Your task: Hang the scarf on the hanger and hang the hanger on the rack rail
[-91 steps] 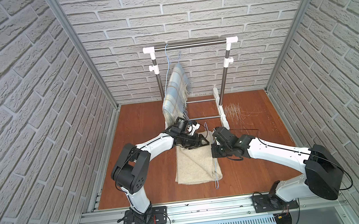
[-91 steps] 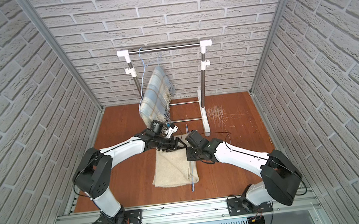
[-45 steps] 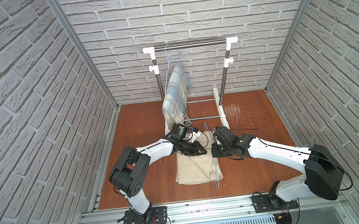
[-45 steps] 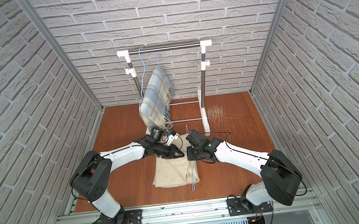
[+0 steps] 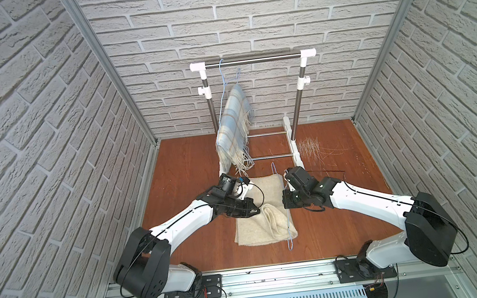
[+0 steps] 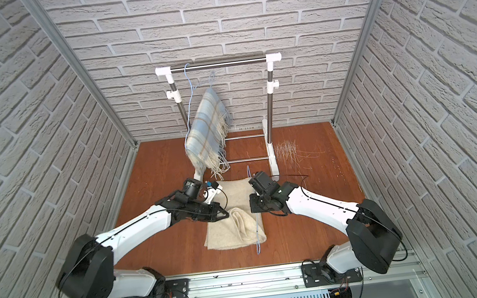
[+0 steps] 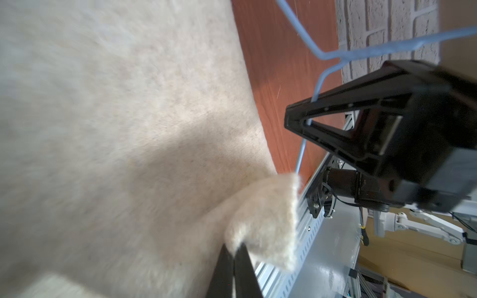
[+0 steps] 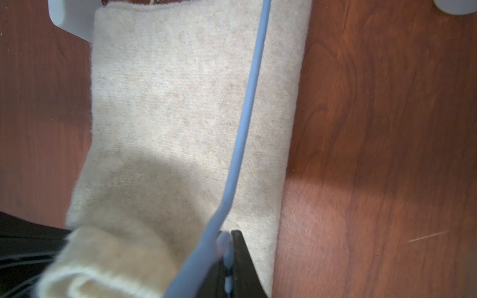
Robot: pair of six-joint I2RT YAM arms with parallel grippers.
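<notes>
A cream scarf (image 5: 250, 230) (image 6: 226, 234) lies flat on the wooden floor between my arms. A thin blue wire hanger (image 5: 288, 227) (image 6: 257, 231) lies along its right side. My left gripper (image 5: 256, 211) (image 6: 225, 214) is shut on a raised fold of the scarf (image 7: 258, 206); in the left wrist view its tips (image 7: 233, 251) pinch the cloth. My right gripper (image 5: 286, 204) (image 6: 253, 208) is shut on the hanger wire (image 8: 247, 103), its tips (image 8: 228, 240) low over the scarf (image 8: 180, 103). The left wrist view also shows the right gripper (image 7: 296, 121) clamped on the hanger (image 7: 361, 49).
A clothes rack (image 5: 251, 60) (image 6: 217, 64) stands at the back wall. A blue plaid scarf (image 5: 233, 128) (image 6: 207, 129) hangs from it on another wire hanger. Loose threads (image 5: 308, 147) lie on the floor right of the rack. Brick walls close in both sides.
My left gripper moved toward the front over the scarf and shut on it, raising a fold. The right gripper stayed where it was, shut on the hanger.
</notes>
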